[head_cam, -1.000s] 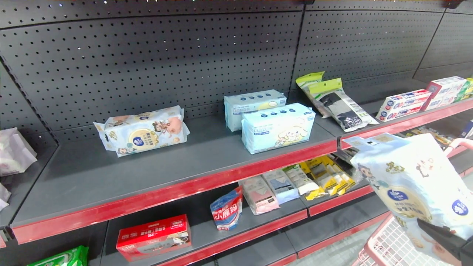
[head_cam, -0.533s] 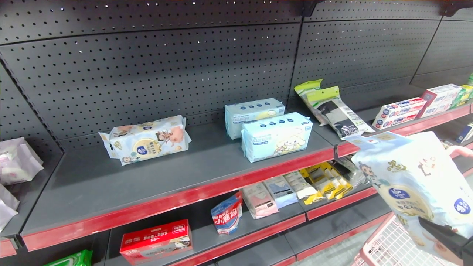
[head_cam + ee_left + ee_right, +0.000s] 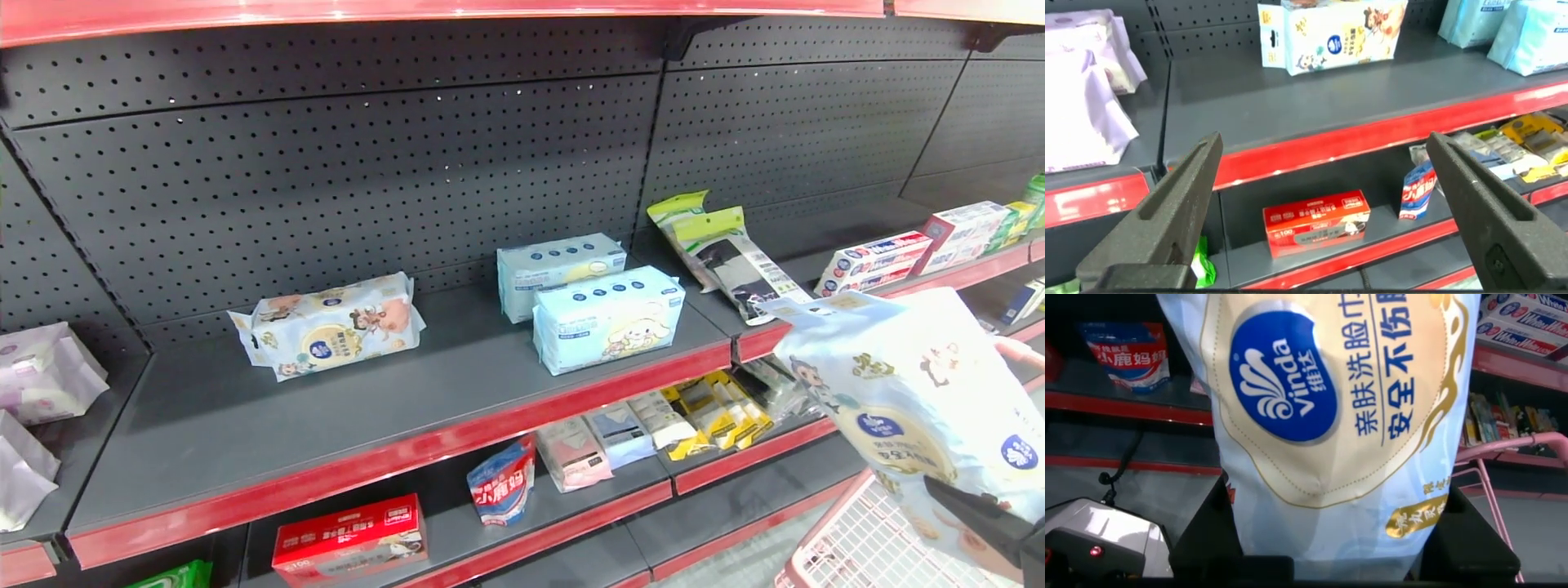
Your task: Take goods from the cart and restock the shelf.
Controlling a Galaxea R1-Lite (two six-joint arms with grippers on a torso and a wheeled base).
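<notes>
Closest to the head camera, at the lower right, the right gripper (image 3: 980, 518) is clamped on the lower end of a white and blue tissue pack (image 3: 906, 392). The right wrist view shows the pack sitting between the two dark fingers (image 3: 1212, 535), one pressed on each side, and it fills the whole gap between them. The rest of the pack rises away from the wrist, tilted toward the shelf. It hangs in the air above the pink cart (image 3: 849, 547) and touches no board.

The left gripper (image 3: 1323, 208) faces the shelf with its jaws spread wide and nothing between them.

On the lower board lie a red box (image 3: 351, 535) and, further right, a blue pouch (image 3: 500, 482) that stands upright.

One level up, the middle board of the shelf (image 3: 269, 425) is mostly bare near its red front edge. A matching pack (image 3: 326, 327) lies on its long side toward the back left. Two light blue packs (image 3: 608, 318) stand to its right, one just behind the other.

Further right lie green-topped packets (image 3: 727, 245) and toothpaste boxes (image 3: 873, 260). Behind everything stands the dark pegboard wall (image 3: 367, 180).
</notes>
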